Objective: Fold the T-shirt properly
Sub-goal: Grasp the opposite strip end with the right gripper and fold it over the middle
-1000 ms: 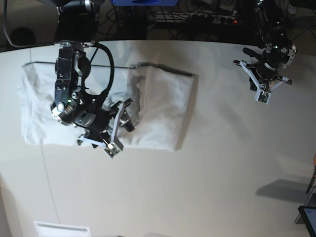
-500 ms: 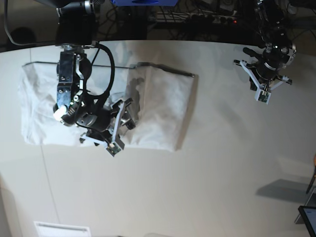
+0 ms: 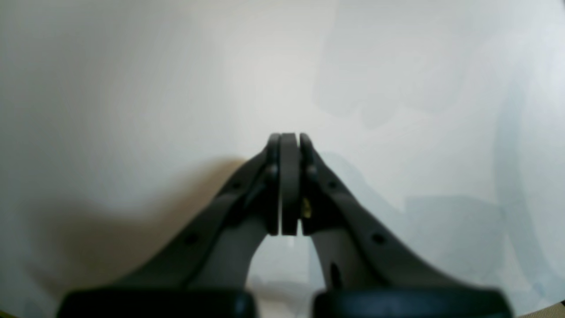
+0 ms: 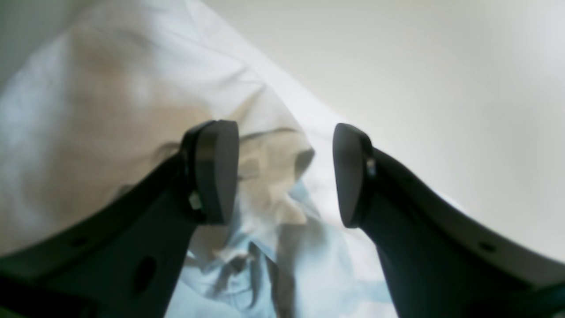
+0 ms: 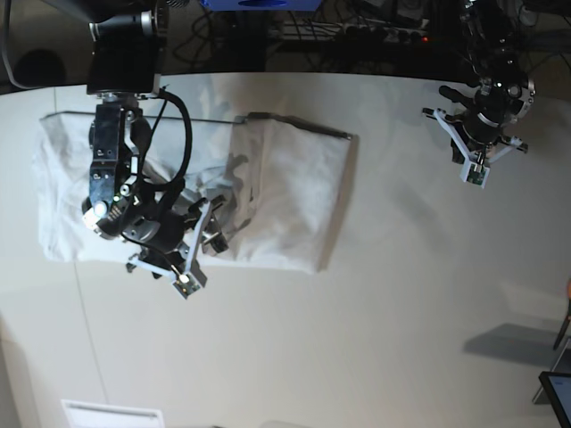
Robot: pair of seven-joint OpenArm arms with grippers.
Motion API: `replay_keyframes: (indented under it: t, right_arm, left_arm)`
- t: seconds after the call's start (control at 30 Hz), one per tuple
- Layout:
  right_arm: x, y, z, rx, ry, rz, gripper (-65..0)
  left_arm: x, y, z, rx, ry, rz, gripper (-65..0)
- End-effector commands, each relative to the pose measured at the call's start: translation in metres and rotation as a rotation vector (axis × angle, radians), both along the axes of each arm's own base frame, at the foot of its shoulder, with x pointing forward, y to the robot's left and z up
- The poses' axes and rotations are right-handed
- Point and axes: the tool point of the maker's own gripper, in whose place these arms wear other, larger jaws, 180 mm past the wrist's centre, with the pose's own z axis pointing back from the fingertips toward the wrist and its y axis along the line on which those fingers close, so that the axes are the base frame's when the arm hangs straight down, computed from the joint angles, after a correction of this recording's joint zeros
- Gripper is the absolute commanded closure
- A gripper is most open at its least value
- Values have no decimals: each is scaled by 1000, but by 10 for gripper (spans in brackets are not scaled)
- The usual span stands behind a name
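The right pincer (image 4: 284, 174) stands wide, its two dark rounded pads apart with nothing between them, poised over a bunched ridge of the T-shirt (image 4: 132, 110). In the base view the right pincer (image 5: 198, 254) hangs well above the front edge of the garment, near its middle. The pads do not touch the cloth.

The left pincer (image 3: 289, 183) is pressed fully shut on nothing, its flat pads face to face, with only bare tabletop (image 3: 132, 88) beneath. In the base view the left pincer (image 5: 475, 165) hangs over the far right of the tabletop (image 5: 357, 339), well apart from the garment.

Step in hand, as judged: a grasp on the near edge for a further fold. The T-shirt (image 5: 285, 196) lies at the left rear of the tabletop as a rough rectangle, apparently partly folded, its right portion raised and layered.

Next move, as judged: lower the pads around the ridge, close on all layers, then lift and carry the edge across.

Materials: the T-shirt is plain white, soft, matte and creased, with shadowed puckers. The tabletop is smooth, off-white and hard. The pincer fingers are dark, rigid and curved.
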Motion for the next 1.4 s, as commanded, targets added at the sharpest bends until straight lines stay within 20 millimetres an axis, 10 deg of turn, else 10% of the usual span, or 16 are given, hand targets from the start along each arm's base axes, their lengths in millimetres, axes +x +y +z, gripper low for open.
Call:
replay_keyframes:
  t: [0.0, 0.2, 1.37]
  right_arm:
    - [10, -2, 16, 36, -50, -16, -331]
    - [8, -25, -4, 69, 38, -87, -332]
    - [1, 21, -5, 415, 149, -31, -319]
  left_arm:
    - [4, 3, 8, 14, -26, -9, 0]
    - [5, 4, 3, 6, -16, -2, 0]
    - [-2, 11, -10, -7, 20, 26, 0]
